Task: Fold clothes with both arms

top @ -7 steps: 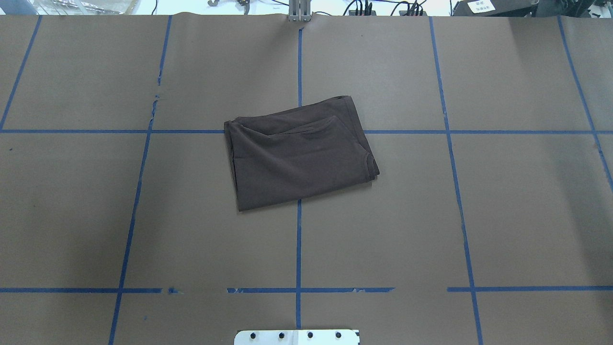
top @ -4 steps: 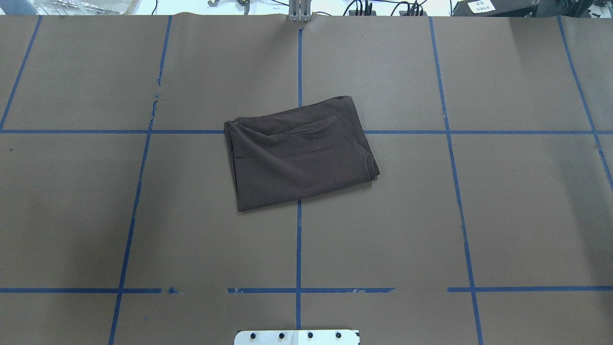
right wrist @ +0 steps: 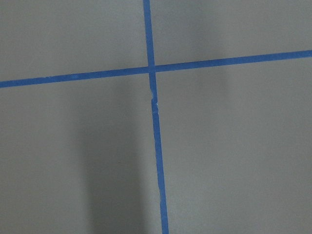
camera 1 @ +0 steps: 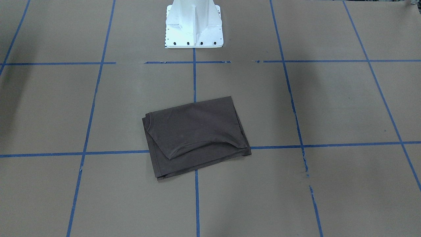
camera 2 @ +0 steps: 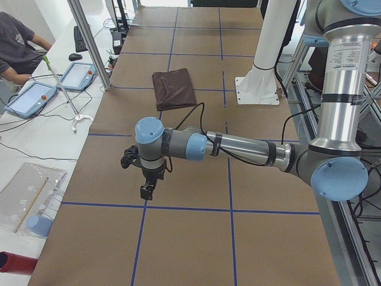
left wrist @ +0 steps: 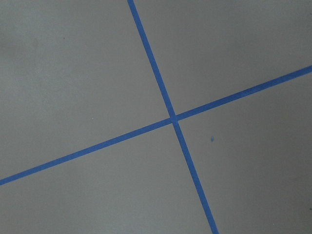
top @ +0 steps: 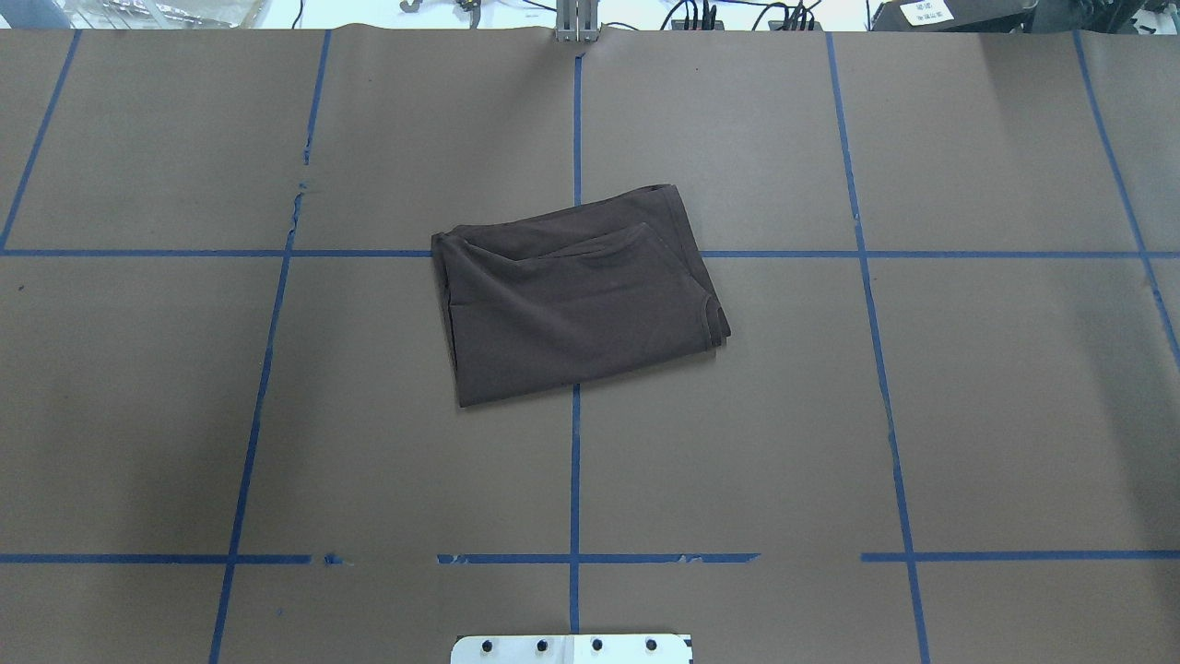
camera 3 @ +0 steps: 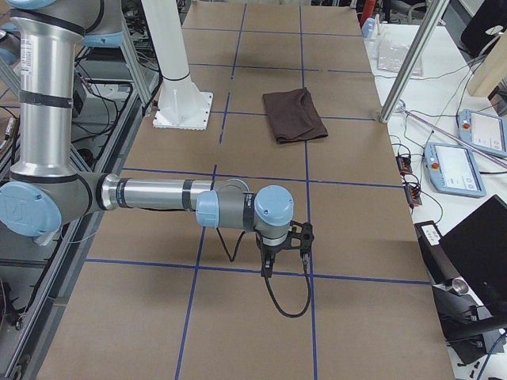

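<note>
One dark brown T-shirt [top: 581, 300] is lying on the bench [top: 922, 415] straight out in front of the white pedestal [camera 1: 194, 24], and it is already sitting as a compact, roughly rectangular packet with several layers stacked on one another. It is resting slightly askew over the crossing of blue tape lines [top: 574, 480] ahead of the pedestal. The collar [top: 712, 318] is showing at one corner, and a curved loose edge of the top layer is stopping short of the packet's edge farthest from the pedestal. Judging from that shape, the folding is looking finished or very nearly so. What may be remaining is only a tidying of that uneven top flap and of the soft wrinkles running across the upper face; whether another fold is being asked for I cannot say. Neither arm is touching the cloth. The left arm [camera 2: 238, 146] is reaching out low over bare bench well off to the pedestal's left side, with the left tool [camera 2: 146, 190] pointing down near a tape line. The right arm [camera 3: 150, 194] is doing the same well off to the pedestal's right, its right tool [camera 3: 268, 269] hanging close to another tape line. No cloth is hanging from either tool. Both are appearing only in the side views, though, and the wrist cameras are showing only bare bench and tape crossings; the right tool's jaws are standing wide open, but I cannot tell whether the left tool's are standing wide or narrow.
</note>
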`<state>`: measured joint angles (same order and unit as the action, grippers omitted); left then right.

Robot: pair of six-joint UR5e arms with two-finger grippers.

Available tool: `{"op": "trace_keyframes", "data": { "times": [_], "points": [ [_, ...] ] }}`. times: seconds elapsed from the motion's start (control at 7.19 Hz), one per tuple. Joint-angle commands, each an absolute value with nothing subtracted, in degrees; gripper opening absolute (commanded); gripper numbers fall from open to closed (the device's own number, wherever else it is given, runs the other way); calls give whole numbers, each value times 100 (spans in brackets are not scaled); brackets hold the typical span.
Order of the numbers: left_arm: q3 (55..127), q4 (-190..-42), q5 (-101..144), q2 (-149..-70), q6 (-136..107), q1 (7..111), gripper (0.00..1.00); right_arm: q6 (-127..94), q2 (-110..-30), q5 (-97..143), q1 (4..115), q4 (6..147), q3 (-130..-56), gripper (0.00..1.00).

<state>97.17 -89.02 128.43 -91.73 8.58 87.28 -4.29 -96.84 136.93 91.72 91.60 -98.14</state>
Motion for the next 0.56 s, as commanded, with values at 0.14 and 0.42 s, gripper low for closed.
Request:
{"op": "trace_keyframes", "data": {
  "times": [0.14,0.42],
  "points": [
    [9799,-8912,13157,-9184,-97,8728,100,-624,-9668,13711,9167,9158,-9817,100],
    [9748,-8912,13384,-9176,-79,8728,100,-624,-9668,13711,9167,9158,-9809,100]
  ]
}}
